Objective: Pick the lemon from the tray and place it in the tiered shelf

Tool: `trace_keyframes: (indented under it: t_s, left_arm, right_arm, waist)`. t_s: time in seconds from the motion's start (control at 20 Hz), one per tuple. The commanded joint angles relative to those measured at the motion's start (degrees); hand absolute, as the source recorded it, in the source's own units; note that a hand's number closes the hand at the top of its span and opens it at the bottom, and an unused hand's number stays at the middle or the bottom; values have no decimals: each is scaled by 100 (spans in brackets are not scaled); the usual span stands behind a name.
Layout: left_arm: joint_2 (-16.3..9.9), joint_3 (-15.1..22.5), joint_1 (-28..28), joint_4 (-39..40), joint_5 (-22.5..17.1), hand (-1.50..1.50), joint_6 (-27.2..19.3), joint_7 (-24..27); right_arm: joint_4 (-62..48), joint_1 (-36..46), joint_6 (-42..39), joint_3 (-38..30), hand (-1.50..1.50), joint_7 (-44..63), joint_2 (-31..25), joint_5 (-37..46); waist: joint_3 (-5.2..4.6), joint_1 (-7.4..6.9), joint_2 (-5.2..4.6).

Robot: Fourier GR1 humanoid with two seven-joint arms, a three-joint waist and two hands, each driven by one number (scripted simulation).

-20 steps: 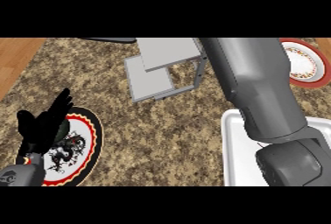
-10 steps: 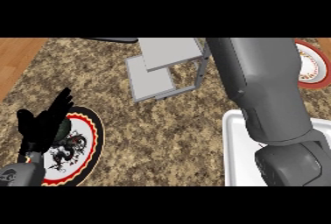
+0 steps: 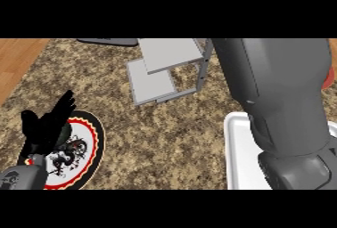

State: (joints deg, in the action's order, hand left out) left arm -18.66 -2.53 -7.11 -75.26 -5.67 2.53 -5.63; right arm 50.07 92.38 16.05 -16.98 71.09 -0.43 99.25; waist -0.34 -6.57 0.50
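Grey two-tier metal shelf [image 3: 164, 71] beyond white tray [image 3: 237, 151]; black left hand [image 3: 46, 124], fingers apart, over red-rimmed patterned plate [image 3: 85, 151]; right hand hidden

The right forearm [image 3: 280, 93] now lies further toward the red-rimmed plate [image 3: 327, 80] than a second ago, covering nearly all of it; only a red sliver shows at the arm's edge; more of the tiered shelf [image 3: 168, 69] shows beside it.

Speckled stone-look counter [image 3: 171, 133], matt grey metal tiered shelf [image 3: 168, 67], smooth white tray [image 3: 238, 147], glossy plate [image 3: 85, 151]
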Motion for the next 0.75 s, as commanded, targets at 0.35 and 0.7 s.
trace_keyframes:
  t_s: [0.35,0.7]
  left_arm:
    - [0,-42,290,59,38,0,-54,44]
    - [-42,-117,232,188,-2,0,-58,-80]
  right_arm:
    - [973,648,-872,78,-150,1415,41,613]
    - [1386,1186,-1678,226,-150,1416,42,663]
  waist:
    - [-8,216,255]
    - [-31,327,409]
